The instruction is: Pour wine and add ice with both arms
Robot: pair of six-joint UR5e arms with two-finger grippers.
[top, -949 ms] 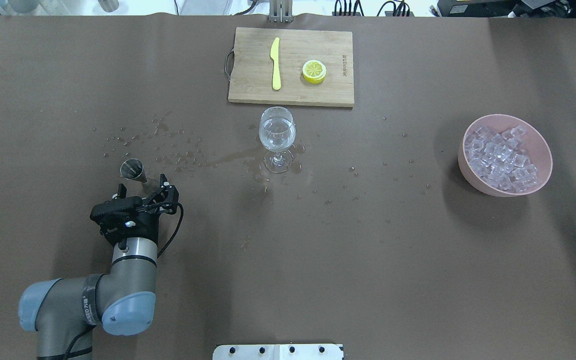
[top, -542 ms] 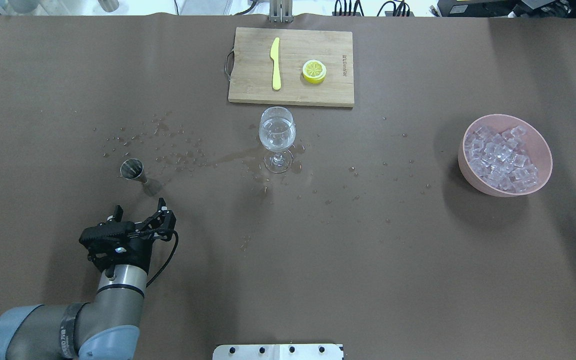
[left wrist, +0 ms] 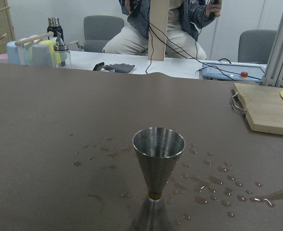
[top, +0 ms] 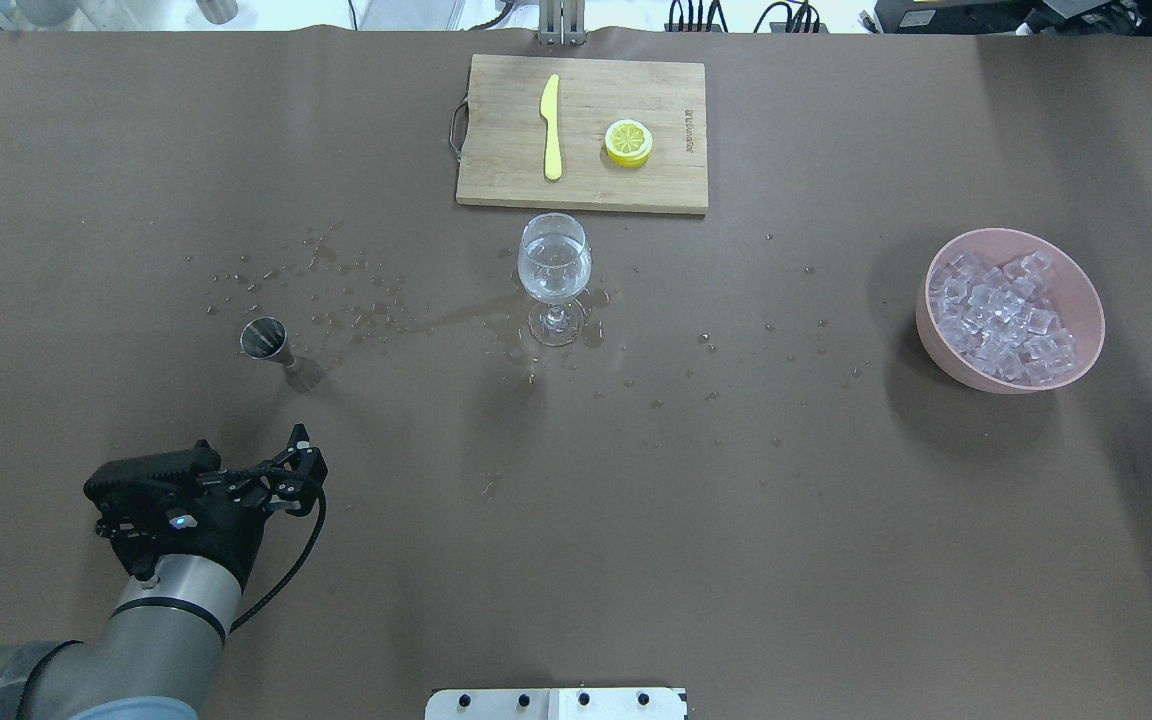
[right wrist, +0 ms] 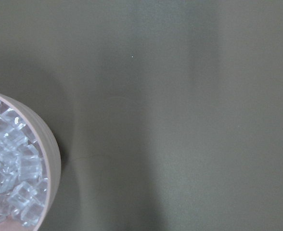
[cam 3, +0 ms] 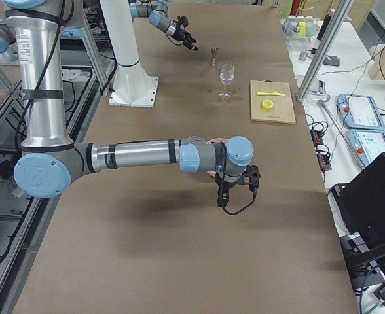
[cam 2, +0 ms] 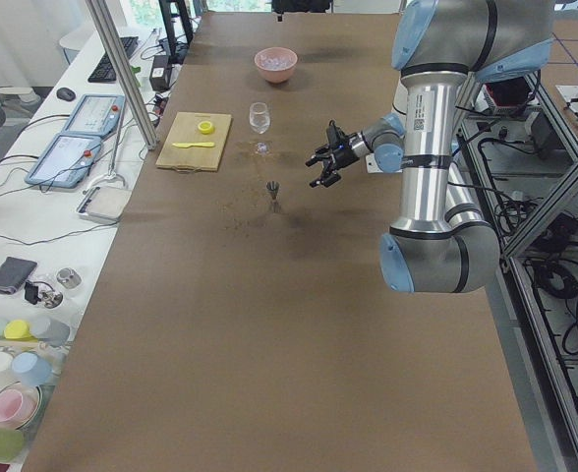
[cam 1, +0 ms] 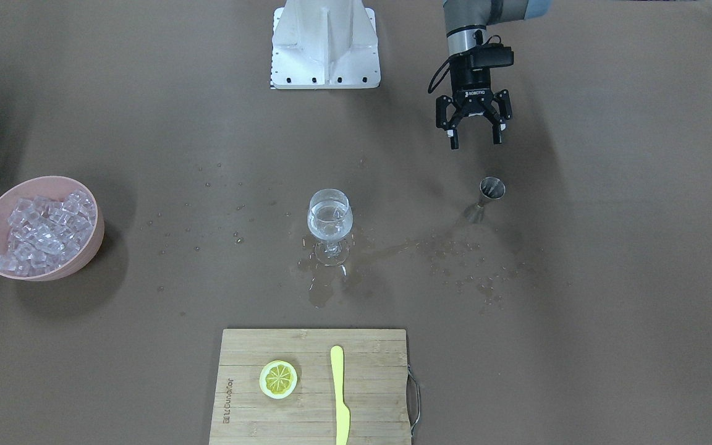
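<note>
Left tool (cam 1: 476,142) hangs spread and empty over the worktop (cam 1: 609,278); just beyond stands 1 steel jigger (cam 1: 491,189); farther, wine (cam 1: 330,224) sits in the glass (cam 1: 331,252); ice (cam 1: 44,232) heaps in the pink bowl (cam 1: 94,246); right tool (cam 3: 249,177) beside that bowl, spread.

A: What is the jigger (left wrist: 158,163) at the lower centre of the wrist view?
B: Smooth brushed metal, soft sheen.
A: And the bench (top: 836,550)?
B: Matt brown covering, glossy where wet. Top centre overhead, the cutting board (top: 626,90) is pale grained wood and the knife (top: 551,128) yellow plastic. The bowl (top: 944,362) looks like matt pink plastic, its ice (top: 1001,315) clear and glinting. The wine glass (top: 555,262) is shiny clear glass.
</note>
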